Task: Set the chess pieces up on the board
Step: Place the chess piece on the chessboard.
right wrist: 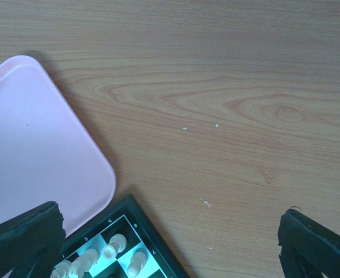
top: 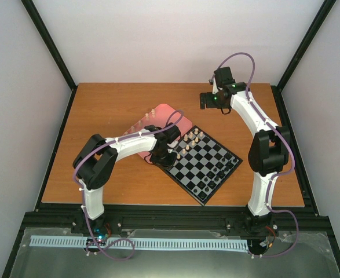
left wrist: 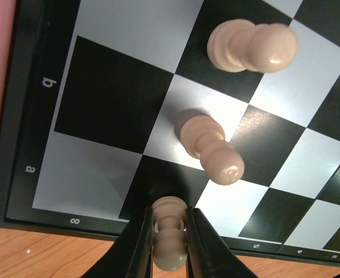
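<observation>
The board (top: pixel 210 156) lies angled at the table's middle, with several cream chess pieces (top: pixel 190 139) along its far-left side. My left gripper (top: pixel 160 157) is at the board's left corner. In the left wrist view it (left wrist: pixel 170 213) is shut on a cream pawn (left wrist: pixel 170 246), held upright over a black edge square beside the corner square. I cannot tell if its base touches. Two more cream pawns (left wrist: pixel 211 152) (left wrist: pixel 252 46) stand on squares beyond. My right gripper (top: pixel 207 101) hangs high over the table's back, open and empty (right wrist: pixel 170 223). Its view shows the board's corner (right wrist: pixel 152 237).
A pink tray (top: pixel 171 116) lies behind the board, touching its far-left edge, with a few cream pieces (top: pixel 152 109) on it. It also shows in the right wrist view (right wrist: pixel 36 156). Small black pieces (top: pixel 217 172) stand along the board's near-right side. Bare wood surrounds the board.
</observation>
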`<state>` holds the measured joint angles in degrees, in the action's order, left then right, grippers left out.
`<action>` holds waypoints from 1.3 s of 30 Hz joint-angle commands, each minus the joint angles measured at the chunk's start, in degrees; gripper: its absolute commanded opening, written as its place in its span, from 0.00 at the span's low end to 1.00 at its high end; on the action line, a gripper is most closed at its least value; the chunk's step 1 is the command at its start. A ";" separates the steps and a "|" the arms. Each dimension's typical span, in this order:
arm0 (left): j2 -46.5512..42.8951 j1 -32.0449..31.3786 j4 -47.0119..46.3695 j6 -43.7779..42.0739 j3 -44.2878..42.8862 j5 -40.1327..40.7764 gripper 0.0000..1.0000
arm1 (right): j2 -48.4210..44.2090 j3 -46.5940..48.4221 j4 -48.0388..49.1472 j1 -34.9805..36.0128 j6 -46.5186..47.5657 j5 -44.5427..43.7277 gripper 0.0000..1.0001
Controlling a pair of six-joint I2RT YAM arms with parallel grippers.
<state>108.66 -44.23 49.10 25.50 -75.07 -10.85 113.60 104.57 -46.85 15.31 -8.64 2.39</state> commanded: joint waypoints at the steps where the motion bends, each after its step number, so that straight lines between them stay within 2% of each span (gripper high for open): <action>1: 1.18 -0.68 -1.24 -0.09 -1.79 -0.22 0.20 | -2.08 -0.42 0.71 -0.51 0.29 0.37 1.00; 14: 0.37 -0.64 -1.23 -0.26 -1.75 0.83 0.29 | -1.61 -0.39 0.62 -0.50 0.29 0.95 1.00; 23: -3.54 -0.68 3.05 -1.04 -3.71 1.88 0.35 | -1.60 -0.14 0.62 -0.54 0.29 0.95 1.00; 32: -7.27 -0.37 6.77 -2.86 -7.79 4.49 0.54 | -1.16 0.34 0.54 -0.48 0.31 1.12 1.00; 33: -7.27 0.40 6.94 -3.13 -8.58 4.95 0.61 | -1.19 0.34 0.53 -0.47 0.30 1.12 1.00; 39: -4.45 10.73 8.65 -7.25 -16.00 6.69 0.69 | -0.45 1.73 0.29 -0.52 0.08 1.07 1.00</action>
<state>102.91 -40.56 55.70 21.98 -84.53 -6.94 113.60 104.57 -46.89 15.03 -8.62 3.49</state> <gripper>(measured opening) 0.663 1.000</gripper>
